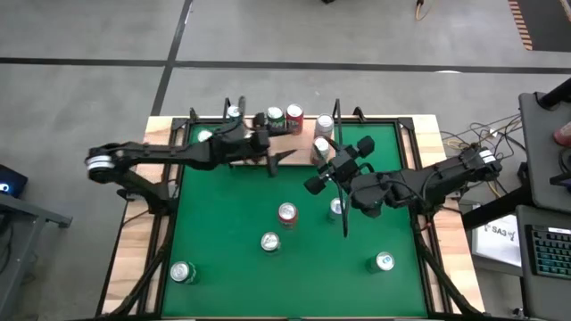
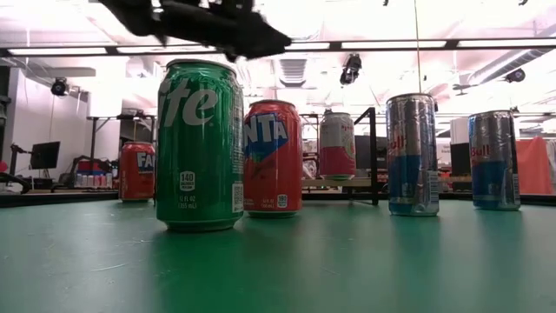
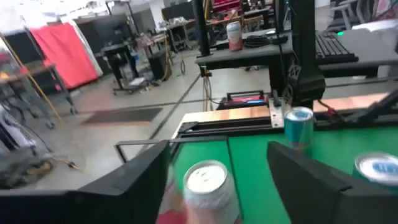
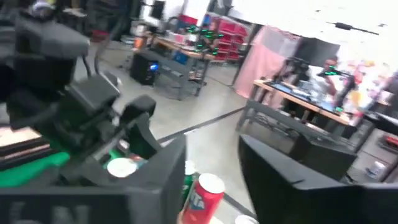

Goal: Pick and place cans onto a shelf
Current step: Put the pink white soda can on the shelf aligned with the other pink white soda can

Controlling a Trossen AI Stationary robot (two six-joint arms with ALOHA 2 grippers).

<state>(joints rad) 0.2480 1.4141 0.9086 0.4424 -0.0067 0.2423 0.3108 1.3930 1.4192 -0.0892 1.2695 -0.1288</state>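
Several cans stand upright on the green table, among them a red one, a silver-topped one and a pale one. More cans stand on the wooden shelf at the far edge. My left gripper hovers open above the far middle of the table, with the pale can showing beyond its fingers. My right gripper hangs by the shelf's right end, open and empty, and a red can shows past its fingers.
Black wire uprights stand at the shelf's ends. In the low view a green can and a red can stand close to the camera, with two blue-silver cans to their right. The two grippers are close to each other.
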